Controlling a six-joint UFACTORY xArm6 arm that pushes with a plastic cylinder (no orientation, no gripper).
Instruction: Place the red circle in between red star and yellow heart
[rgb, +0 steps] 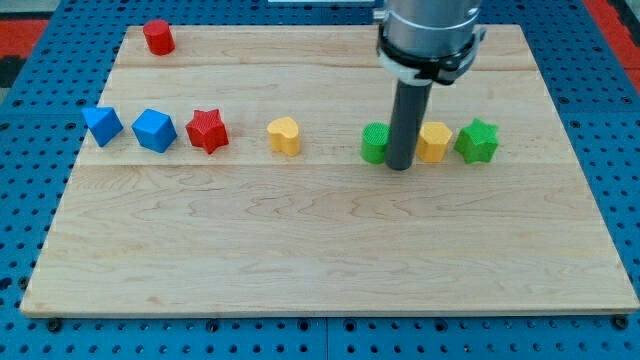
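Note:
The red circle (158, 37) sits near the top left corner of the wooden board (320, 250). The red star (207, 130) lies in the left part of a row of blocks, with the yellow heart (285, 135) to its right and a gap between them. My tip (400, 166) is far to the right of these, standing between a green block (375, 143) and a yellow block (434, 141), close to both. The rod hides part of the green one.
A blue triangle-like block (102, 124) and a blue cube-like block (154, 130) lie left of the red star. A green star (477, 141) sits right of the yellow block. A blue pegboard surface surrounds the board.

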